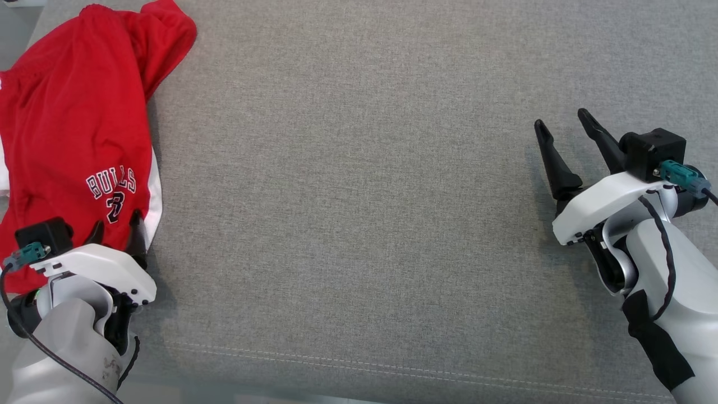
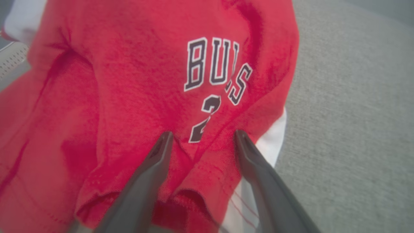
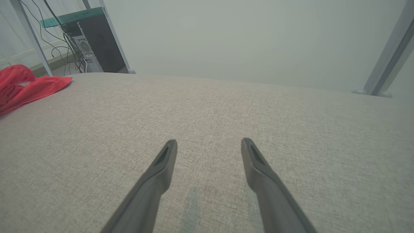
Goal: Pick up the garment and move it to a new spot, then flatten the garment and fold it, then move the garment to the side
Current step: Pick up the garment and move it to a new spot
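Red Bulls shorts (image 1: 73,129) lie crumpled at the far-left edge of the grey upholstered surface (image 1: 359,168), their long axis running away from the robot. The left gripper (image 1: 116,221) is much the nearer: its fingers are spread and hold nothing, straddling a ridge of cloth at the near hem, just below the printed number. The right gripper (image 1: 561,118), also spread and empty, hovers well apart. Bare fabric stretches rightward, giving ample room.

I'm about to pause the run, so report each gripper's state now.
Left gripper: open, fingers over the red garment, nothing clamped.
Right gripper: open, empty, over the grey fabric surface.
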You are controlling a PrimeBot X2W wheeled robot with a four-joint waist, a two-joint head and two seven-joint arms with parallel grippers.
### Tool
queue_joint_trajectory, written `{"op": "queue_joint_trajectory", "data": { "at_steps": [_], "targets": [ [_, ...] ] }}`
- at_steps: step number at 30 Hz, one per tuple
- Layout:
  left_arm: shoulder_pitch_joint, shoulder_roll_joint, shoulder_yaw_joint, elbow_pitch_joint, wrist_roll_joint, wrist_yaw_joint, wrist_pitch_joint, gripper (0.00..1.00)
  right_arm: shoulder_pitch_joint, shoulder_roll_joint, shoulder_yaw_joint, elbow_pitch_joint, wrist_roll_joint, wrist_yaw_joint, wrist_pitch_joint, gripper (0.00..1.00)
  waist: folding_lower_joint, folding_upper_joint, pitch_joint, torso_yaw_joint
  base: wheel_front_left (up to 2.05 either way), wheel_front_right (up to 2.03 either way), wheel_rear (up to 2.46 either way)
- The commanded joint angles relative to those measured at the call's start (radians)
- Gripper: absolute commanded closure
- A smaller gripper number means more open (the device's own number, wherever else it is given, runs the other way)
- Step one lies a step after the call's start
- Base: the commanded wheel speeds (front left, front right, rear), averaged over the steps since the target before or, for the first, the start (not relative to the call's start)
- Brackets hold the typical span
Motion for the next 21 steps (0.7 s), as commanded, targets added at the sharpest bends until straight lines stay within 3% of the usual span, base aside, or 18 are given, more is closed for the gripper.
{"op": "queue_joint_trajectory", "data": {
  "at_steps": [1,10,21],
  "targets": [
    [-0.023,0.046,0.029,-0.001,-0.002,0.008,-0.004,1.0,-0.005,0.008,0.008,-0.023,0.008,0.007,-0.013,0.0,0.0,0.0,0.0,-0.005,0.0,0.0,0.0],
    [-0.025,0.029,0.021,0.002,-0.012,-0.007,-0.004,1.0,0.021,0.036,-0.029,-0.038,0.017,0.007,-0.013,0.0,0.0,0.0,-0.048,0.006,0.0,0.0,0.0],
    [0.018,-0.029,-0.016,-0.302,0.076,-0.013,-0.004,1.0,0.051,0.076,-0.053,-0.045,0.019,0.007,-0.013,0.0,0.0,0.0,-0.099,0.024,0.0,0.0,0.0]
  ]
}}
